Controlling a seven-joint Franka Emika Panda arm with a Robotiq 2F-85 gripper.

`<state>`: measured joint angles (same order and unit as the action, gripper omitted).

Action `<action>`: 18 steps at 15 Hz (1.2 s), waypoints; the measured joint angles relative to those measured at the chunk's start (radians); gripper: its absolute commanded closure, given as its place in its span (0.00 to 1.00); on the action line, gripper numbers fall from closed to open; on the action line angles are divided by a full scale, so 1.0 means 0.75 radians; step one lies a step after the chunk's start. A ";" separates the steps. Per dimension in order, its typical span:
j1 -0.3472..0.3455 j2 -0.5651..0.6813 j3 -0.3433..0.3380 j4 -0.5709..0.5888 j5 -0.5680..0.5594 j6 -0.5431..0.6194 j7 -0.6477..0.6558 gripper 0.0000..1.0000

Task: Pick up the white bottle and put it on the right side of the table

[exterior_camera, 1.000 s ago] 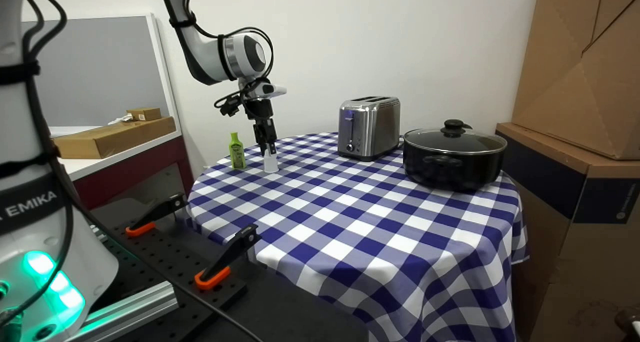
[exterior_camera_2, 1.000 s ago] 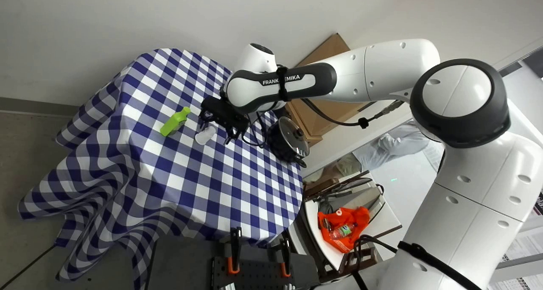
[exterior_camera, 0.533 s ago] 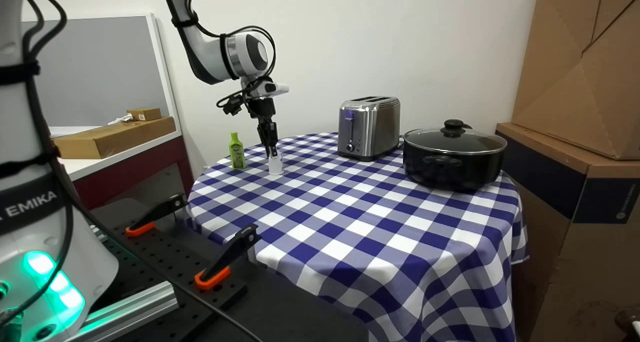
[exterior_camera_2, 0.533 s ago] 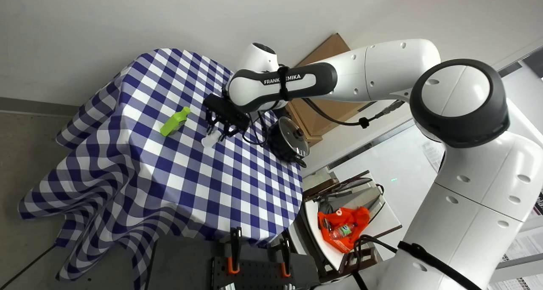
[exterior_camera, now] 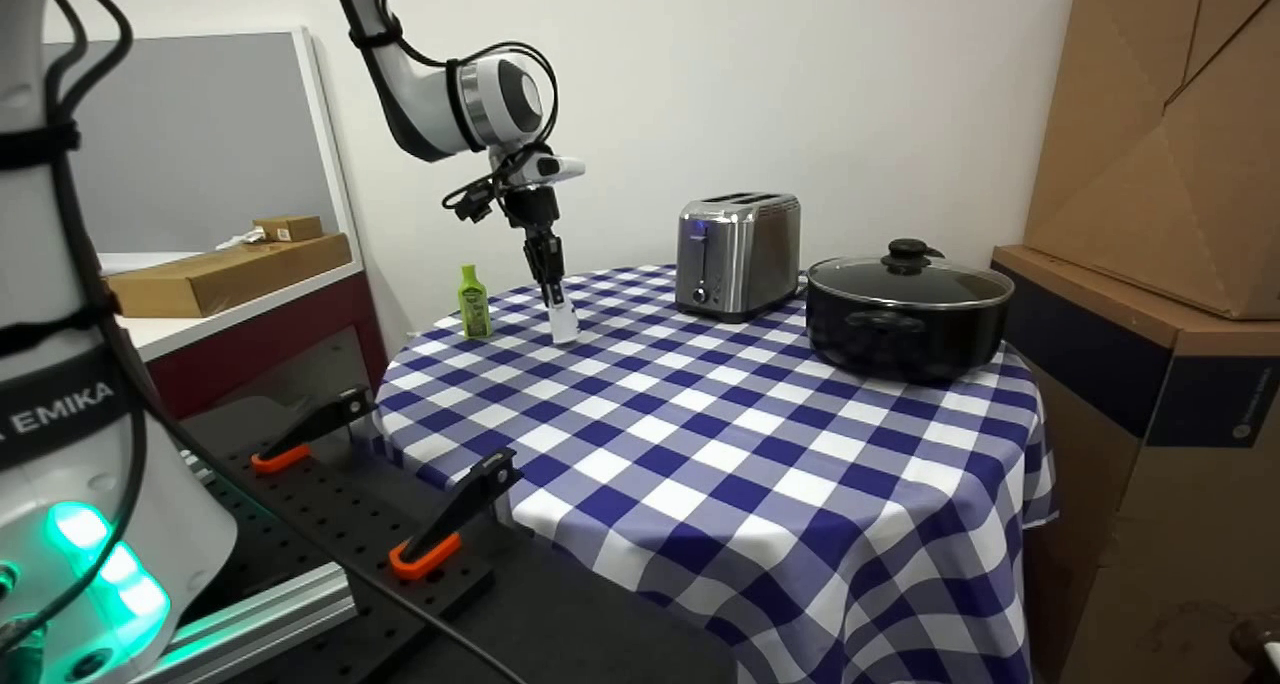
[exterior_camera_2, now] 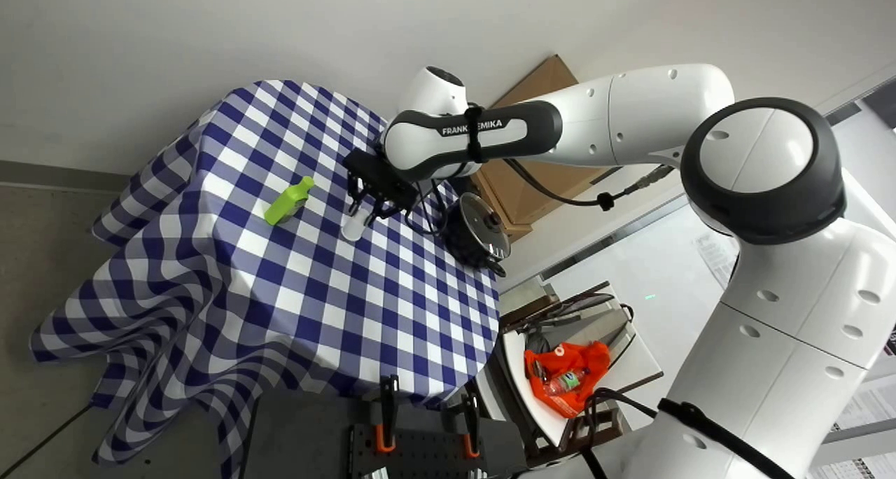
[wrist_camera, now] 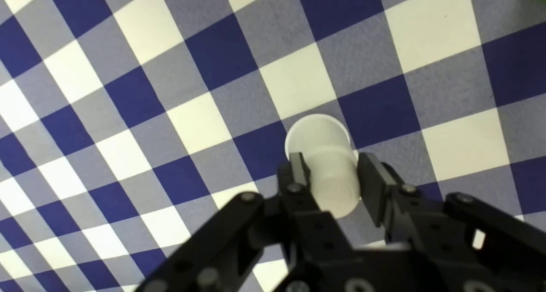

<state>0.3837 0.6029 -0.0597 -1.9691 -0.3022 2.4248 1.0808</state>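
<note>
In an exterior view: holding the white bottle, slightly tilted, by its upper part in the gripper, over the left part of the checkered tablecloth. Near an upright green bottle, well apart from toaster and black pot. Cannot tell if touching tablecloth at the base.

In an exterior view: holding the white bottle between green bottle and black pot, with an orange bag well beyond.

In the wrist view: clamped on the white bottle, 2 fingers against opposite sides.
</note>
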 measured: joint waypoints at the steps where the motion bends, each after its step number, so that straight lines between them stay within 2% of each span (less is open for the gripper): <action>1: 0.000 -0.007 -0.004 0.000 0.000 0.001 0.000 0.90; 7: -0.015 -0.138 -0.059 -0.034 -0.010 0.001 0.027 0.90; 11: -0.052 -0.286 -0.122 -0.148 -0.067 0.001 0.103 0.90; 18: -0.249 -0.594 -0.166 -0.480 -0.181 0.001 0.249 0.90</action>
<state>0.1969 0.1572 -0.1843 -2.3294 -0.4378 2.4254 1.2676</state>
